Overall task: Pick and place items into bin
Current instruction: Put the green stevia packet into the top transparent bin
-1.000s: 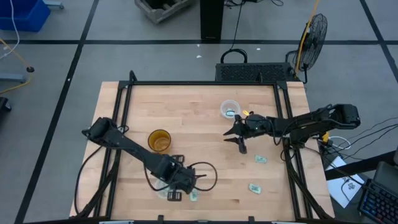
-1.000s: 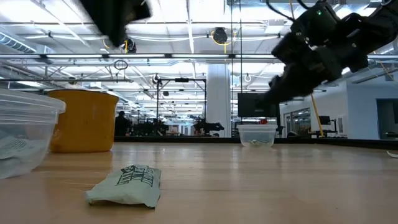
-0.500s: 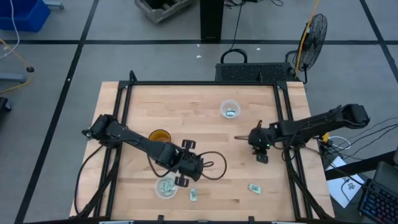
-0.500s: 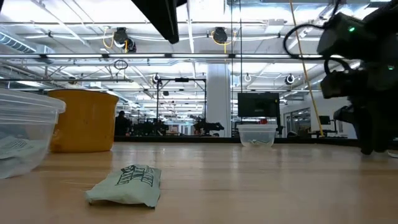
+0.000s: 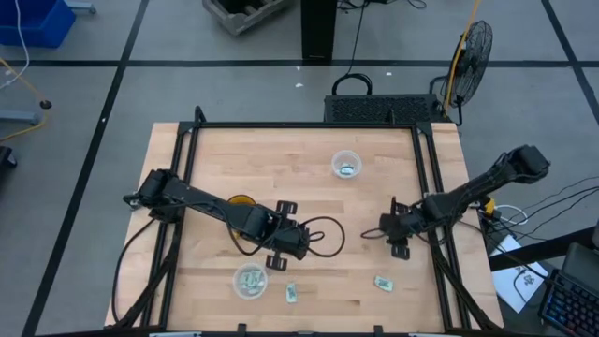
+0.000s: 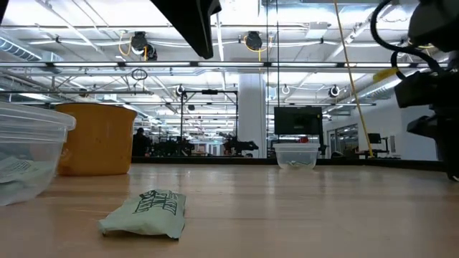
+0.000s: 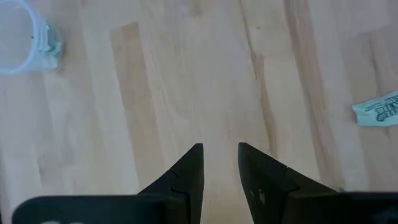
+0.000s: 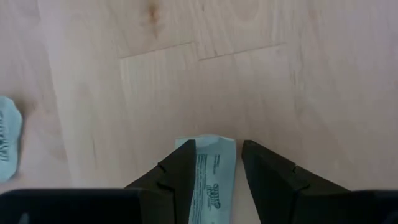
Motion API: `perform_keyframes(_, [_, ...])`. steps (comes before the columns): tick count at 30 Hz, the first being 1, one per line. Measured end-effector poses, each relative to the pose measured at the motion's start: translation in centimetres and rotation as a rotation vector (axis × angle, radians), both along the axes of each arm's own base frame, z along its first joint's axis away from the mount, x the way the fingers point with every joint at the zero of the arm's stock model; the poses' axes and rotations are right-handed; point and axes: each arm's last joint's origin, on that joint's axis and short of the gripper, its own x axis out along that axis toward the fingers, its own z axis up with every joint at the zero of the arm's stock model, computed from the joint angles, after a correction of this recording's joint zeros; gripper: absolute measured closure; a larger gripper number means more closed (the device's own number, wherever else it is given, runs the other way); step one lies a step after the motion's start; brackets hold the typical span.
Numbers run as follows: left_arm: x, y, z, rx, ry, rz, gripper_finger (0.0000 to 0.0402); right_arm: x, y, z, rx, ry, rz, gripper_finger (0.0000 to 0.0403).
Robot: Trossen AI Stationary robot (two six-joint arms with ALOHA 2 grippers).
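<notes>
A pale green-and-white packet [image 8: 210,180] lay flat on the wooden table [image 5: 299,159] between the parted fingers [image 8: 177,180] of the right gripper [image 5: 394,236] — straddled, not clamped. Two more packets [image 5: 384,281] and [image 5: 291,294] lay toward six o'clock, near the front edge. A clear bin [image 5: 250,280] at seven o'clock held packets; another clear cup [image 5: 346,165] stood at twelve. The left gripper [image 5: 281,248] hovered mid-table, fingers apart and empty, beside the amber cup [image 6: 97,138].
</notes>
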Motion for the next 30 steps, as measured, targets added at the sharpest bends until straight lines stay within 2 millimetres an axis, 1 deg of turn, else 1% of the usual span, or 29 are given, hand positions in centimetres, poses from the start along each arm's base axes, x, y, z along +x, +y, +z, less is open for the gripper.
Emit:
perform_keyframes(4, [0.0, 0.0, 0.0, 0.007, -0.001, -0.002, 0.0295, -0.6, 0.4, -1.0, -0.027, 0.030, 0.003, 0.0274])
perform_keyframes(7, [-0.1, 0.0, 0.0, 0.011, 0.010, -0.002, 0.0295, -1.5, 0.4, -2.0, -0.038, 0.055, -0.012, 0.0290])
perform_keyframes(11, [-0.4, 0.1, -0.1, 0.026, 0.039, -0.001, 0.0295, -1.9, 0.2, -2.6, -0.045, 0.051, -0.096, 0.0337])
perform_keyframes(13, [-0.4, 0.3, -0.1, 0.055, 0.040, 0.006, 0.0295, -1.8, 0.3, -2.6, -0.040, 0.038, -0.135, 0.0366])
perform_keyframes(15, [-0.6, 0.5, -0.1, 0.107, 0.046, 0.011, 0.0295, -1.5, 0.4, -2.5, -0.022, 0.003, -0.135, 0.0392])
perform_keyframes(18, [-0.8, 1.0, -0.1, 0.195, 0.064, 0.026, 0.0295, -0.5, 0.9, -2.1, 0.028, -0.106, -0.095, 0.0395])
perform_keyframes(20, [-1.1, 1.4, -0.2, 0.224, 0.090, 0.043, 0.0295, 0.2, 1.3, -1.7, 0.054, -0.192, -0.060, 0.0398])
perform_keyframes(22, [-1.4, 1.8, -0.2, 0.233, 0.128, 0.066, 0.0295, 0.6, 1.5, -1.5, 0.050, -0.265, -0.026, 0.0401])
perform_keyframes(24, [-1.7, 2.3, -0.3, 0.246, 0.163, 0.086, 0.0295, 1.3, 1.6, -0.9, 0.031, -0.380, 0.009, 0.0401])
perform_keyframes(27, [-1.9, 3.0, -0.3, 0.257, 0.202, 0.117, 0.0295, 2.8, 1.6, 0.7, -0.063, -0.610, 0.042, 0.0402])
perform_keyframes(28, [-1.9, 3.3, -0.3, 0.260, 0.209, 0.125, 0.0295, 3.2, 1.3, 1.0, -0.131, -0.667, 0.026, 0.0402])
perform_keyframes(30, [-1.9, 3.8, -0.3, 0.268, 0.219, 0.142, 0.0295, 3.9, 0.4, 1.9, -0.307, -0.778, -0.076, 0.0402])
